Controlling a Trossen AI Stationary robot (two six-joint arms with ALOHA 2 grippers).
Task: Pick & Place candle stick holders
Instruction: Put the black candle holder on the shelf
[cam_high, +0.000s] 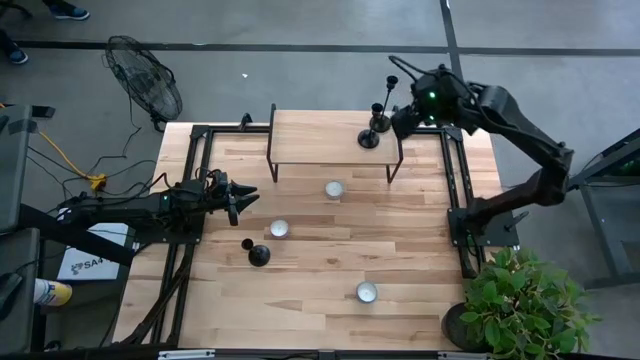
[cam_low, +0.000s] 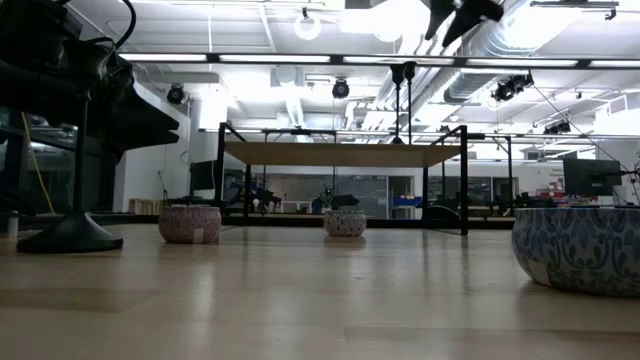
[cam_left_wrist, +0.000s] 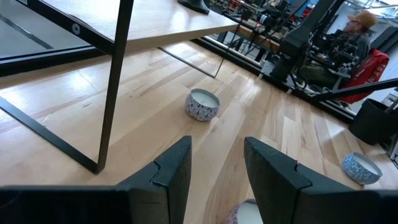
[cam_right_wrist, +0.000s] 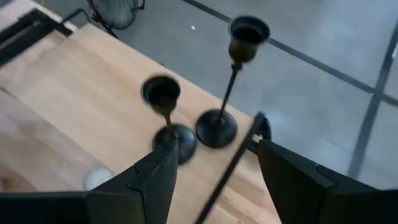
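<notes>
Candle stick holders: two upright at the raised shelf's far right corner edge, third on tabletop. Right end effector hovers above the pair, parted, empty. Left end effector parted, empty, over open tabletop.

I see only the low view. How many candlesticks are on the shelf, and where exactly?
Observer: Two. The tall candlestick and the short candlestick stand close together at the right end of the shelf.
Operator: Does the right gripper hold one?
Observer: No. The right gripper hovers beside them, open and empty.
Operator: Where is the third?
Observer: The third candlestick is on the table, near the open left gripper.
</notes>
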